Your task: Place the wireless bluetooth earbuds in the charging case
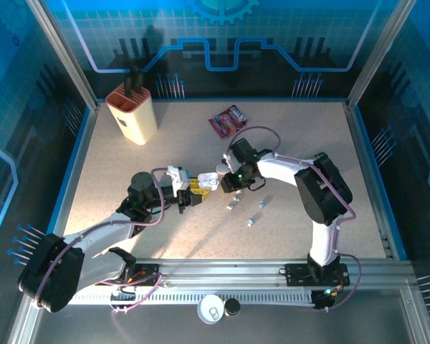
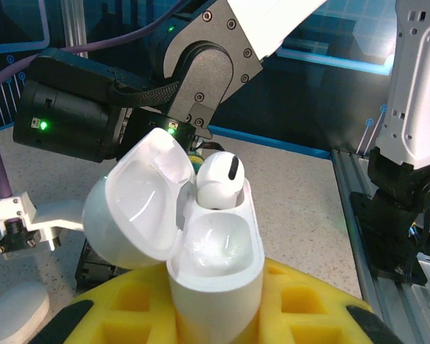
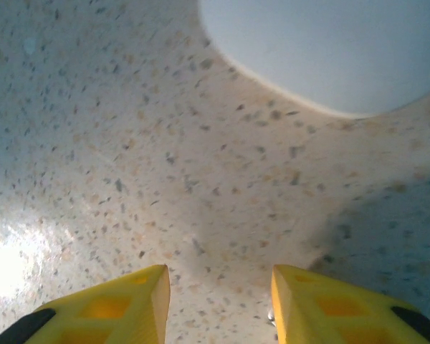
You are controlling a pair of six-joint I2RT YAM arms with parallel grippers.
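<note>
Left hand [image 2: 215, 319] clamped on the open charging case [image 2: 216, 247], lower centre of frame, lid tilted left. One white earbud [image 2: 219, 179] stands in its far well, long axis upright, head uppermost. Right hand [image 3: 219, 304] part open, empty, above the tabletop [image 3: 150, 165].

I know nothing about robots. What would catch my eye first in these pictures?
First, the open white case clamped by the left end effector at the middle of the speckled table, with one white earbud poking up from it. Facing it, the right end effector hangs open over the table. Farther back, a beige holder stands at the left and a red snack packet lies near the centre.
</note>
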